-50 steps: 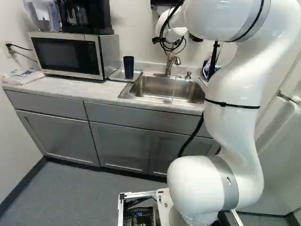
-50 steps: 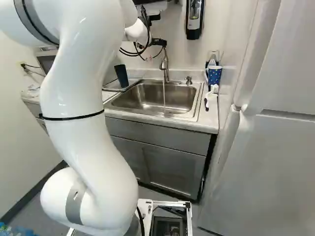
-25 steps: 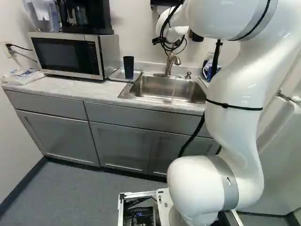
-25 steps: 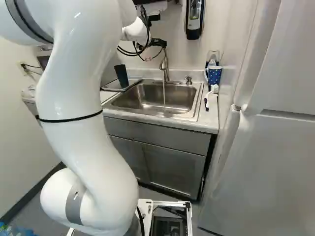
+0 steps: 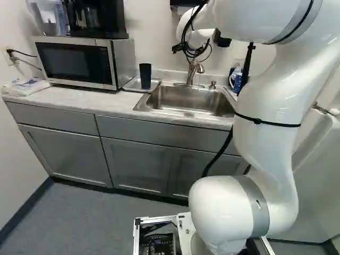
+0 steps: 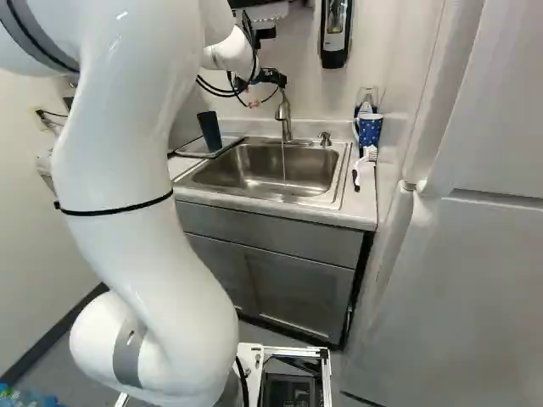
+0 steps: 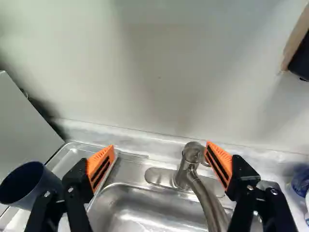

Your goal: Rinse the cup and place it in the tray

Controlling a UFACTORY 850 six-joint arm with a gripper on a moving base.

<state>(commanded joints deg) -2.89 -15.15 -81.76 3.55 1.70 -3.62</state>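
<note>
Above the faucet, the black gripper (image 6: 270, 76) hangs at the back of the sink in the right base view. Its fingers stand wide apart in the wrist view, and the gripper (image 7: 159, 166) holds nothing. The metal faucet (image 7: 205, 198) shows between them, nearer the right-hand orange pad (image 7: 219, 164); whether they touch I cannot tell. A thin stream of water (image 6: 283, 161) runs into the sink (image 5: 188, 101). The dark blue cup (image 5: 145, 76) stands upright on the tray (image 5: 133, 85), left of the sink; in the wrist view the cup (image 7: 29, 183) is beside the other finger.
A microwave (image 5: 79, 62) stands left of the tray, with a coffee maker on top. Right of the sink are a soap pump (image 6: 325, 138), a blue patterned mug (image 6: 370, 129) and a white brush (image 6: 358, 172). A dispenser (image 6: 336, 34) hangs on the wall; a tall white refrigerator stands at the right.
The upper arm has shifted right in the left base view and left in the right base view. The gripper has moved slightly by the faucet. The water stream looks thinner.
</note>
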